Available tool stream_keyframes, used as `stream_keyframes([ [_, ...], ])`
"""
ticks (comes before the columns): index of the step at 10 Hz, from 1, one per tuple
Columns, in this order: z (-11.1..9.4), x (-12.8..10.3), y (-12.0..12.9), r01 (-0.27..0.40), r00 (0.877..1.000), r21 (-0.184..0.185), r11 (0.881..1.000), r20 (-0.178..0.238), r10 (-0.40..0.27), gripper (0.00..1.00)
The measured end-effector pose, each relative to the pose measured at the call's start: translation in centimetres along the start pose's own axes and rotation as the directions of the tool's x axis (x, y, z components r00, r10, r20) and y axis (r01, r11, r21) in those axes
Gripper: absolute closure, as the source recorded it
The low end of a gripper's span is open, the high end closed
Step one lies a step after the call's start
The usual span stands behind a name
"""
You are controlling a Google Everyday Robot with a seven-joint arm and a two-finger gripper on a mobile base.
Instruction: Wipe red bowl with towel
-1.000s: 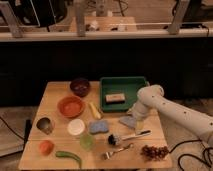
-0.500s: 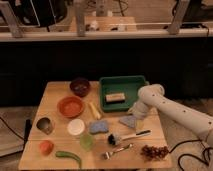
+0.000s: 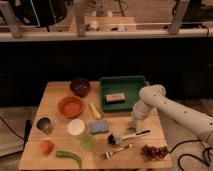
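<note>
The red bowl (image 3: 70,106) sits upright on the left half of the wooden table (image 3: 55,90). My gripper (image 3: 133,125) points down at the table just in front of the green tray's right corner, well to the right of the bowl. A small grey-blue patch right at its tip looks like the towel (image 3: 129,128); most of it is hidden by the gripper. A thicker blue sponge (image 3: 99,126) lies between the bowl and the gripper.
A green tray (image 3: 131,85) with a tan block (image 3: 115,97) stands behind the gripper. A dark bowl (image 3: 80,86), yellow item (image 3: 95,110), white cup (image 3: 76,127), green cup (image 3: 86,142), metal cup (image 3: 45,125), brush (image 3: 113,138), fork (image 3: 119,150) and grapes (image 3: 155,151) are also on the table.
The arm has hardly moved; the gripper stays low over the same spot in front of the tray.
</note>
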Motion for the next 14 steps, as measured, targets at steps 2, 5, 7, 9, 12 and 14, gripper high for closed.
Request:
stream_keyframes([
  [2,-0.3,0.1,-0.1,0.004,1.000,0.002,1.000,-0.005,-0.004,1.00],
  [5,-0.9,-0.7,0.6,0.024,1.000,-0.011,1.000,-0.010,-0.024,1.00],
  [7,-2.2,-1.7,0.9,0.049,0.999,-0.004,0.999,-0.017,-0.049,1.00],
  [9,-3.4,-2.3,1.3,0.064,0.998,0.007,0.998,-0.023,-0.064,1.00],
  [12,-4.5,-2.9,1.5,0.058,0.998,0.032,0.998,-0.024,-0.057,1.00],
  [14,-5.4,-3.1,1.9,0.057,0.998,0.052,0.997,-0.025,-0.056,1.00],
])
